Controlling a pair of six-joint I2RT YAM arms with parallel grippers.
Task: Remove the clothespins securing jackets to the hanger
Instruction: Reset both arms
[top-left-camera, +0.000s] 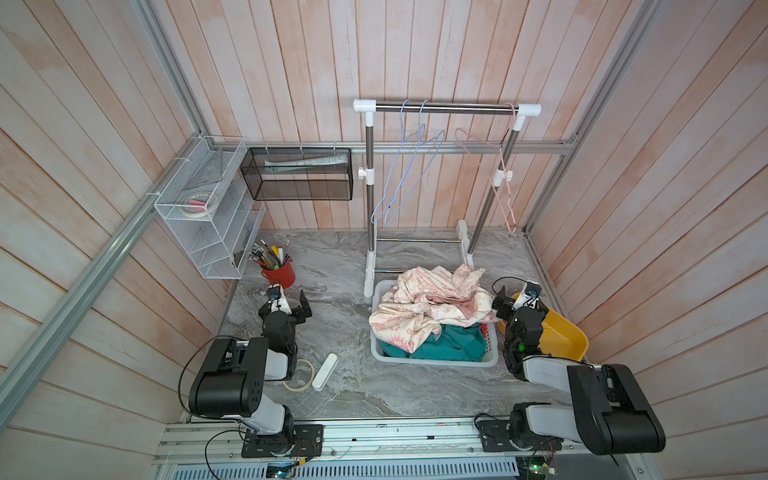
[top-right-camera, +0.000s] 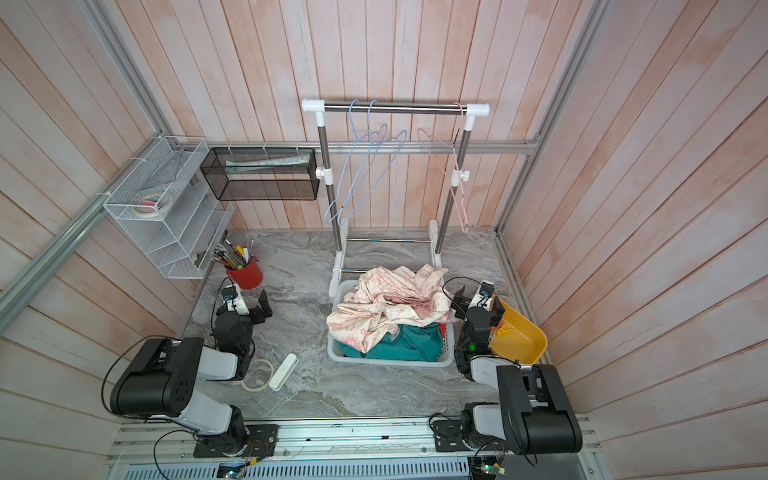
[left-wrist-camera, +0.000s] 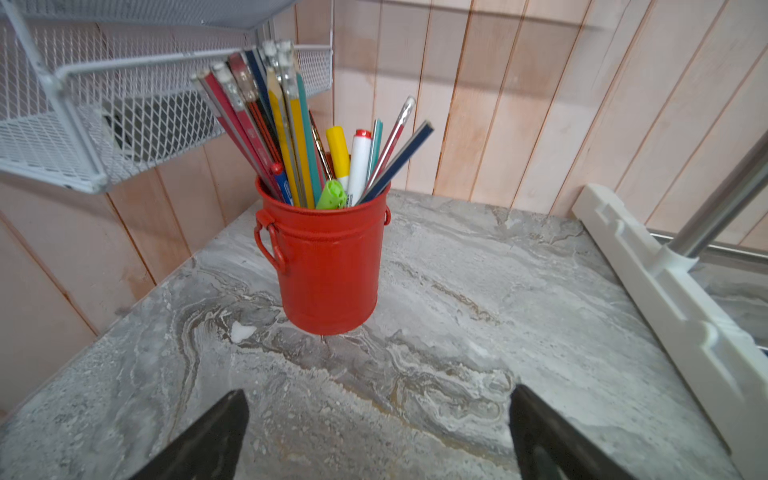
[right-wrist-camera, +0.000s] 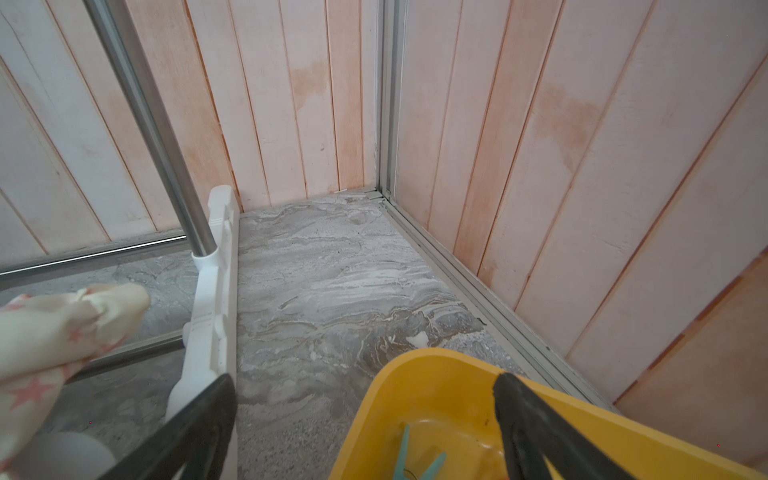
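The jackets lie heaped in a white basket (top-left-camera: 436, 362): a cream pink-printed jacket (top-left-camera: 428, 303) on top and a teal jacket (top-left-camera: 451, 345) under it, seen in both top views. Two blue hangers (top-left-camera: 405, 174) and a pink hanger (top-left-camera: 500, 174) hang bare on the rack bar (top-left-camera: 449, 109). A teal clothespin (right-wrist-camera: 405, 453) lies in the yellow bin (right-wrist-camera: 415, 399). My right gripper (right-wrist-camera: 365, 378) is open over the bin's far rim, holding nothing. My left gripper (left-wrist-camera: 379, 392) is open above bare tabletop, facing the red cup (left-wrist-camera: 328, 266).
The red cup (top-left-camera: 279, 272) is full of pencils. A tape ring (top-left-camera: 299, 374) and a white case (top-left-camera: 324, 371) lie by the left arm. A white wire shelf (top-left-camera: 208, 208) and a black mesh basket (top-left-camera: 299, 174) hang on the walls. The rack's white foot (right-wrist-camera: 216, 291) stands beside the right gripper.
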